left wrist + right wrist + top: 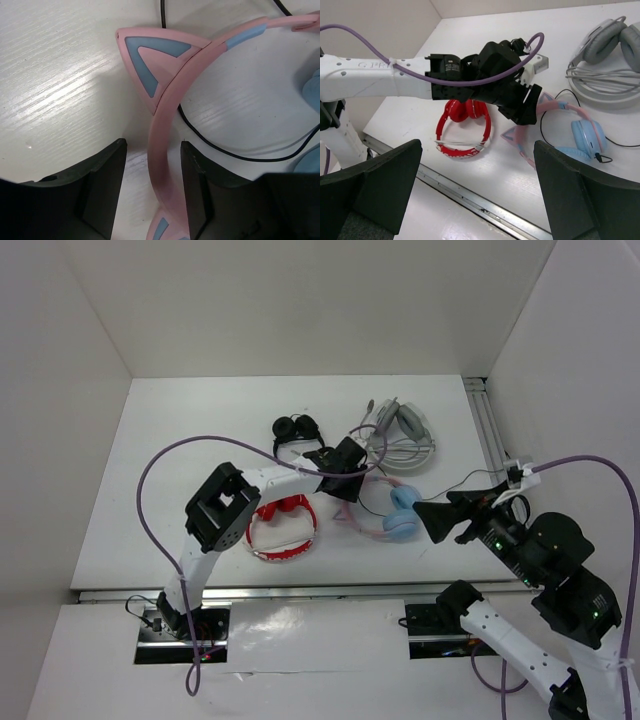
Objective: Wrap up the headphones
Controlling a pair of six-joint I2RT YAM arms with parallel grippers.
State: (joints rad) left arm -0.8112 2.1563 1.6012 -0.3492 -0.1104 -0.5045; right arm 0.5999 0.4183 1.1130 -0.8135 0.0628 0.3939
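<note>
Nothing wrapped: headphones [401, 526] are straddled mid-desk by left gripper [152, 146], jaws parted; right gripper [432, 522] held wide; cable [225, 154] left loose.

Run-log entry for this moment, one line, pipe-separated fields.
left gripper: open, straddling headband of headphones | right gripper: open, empty | cable: loose, unwrapped

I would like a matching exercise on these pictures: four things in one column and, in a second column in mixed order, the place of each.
1. headphones with cat ears
2. red headphones
3. grey-white headphones
4. black headphones

A. nearest the front edge of the table
B. headband between the fingers of the left gripper
C. far right, with looped pale cable
D. far side, left of the grey-white pair

Pairs: 1-B, 2-A, 3-C, 4-D
</note>
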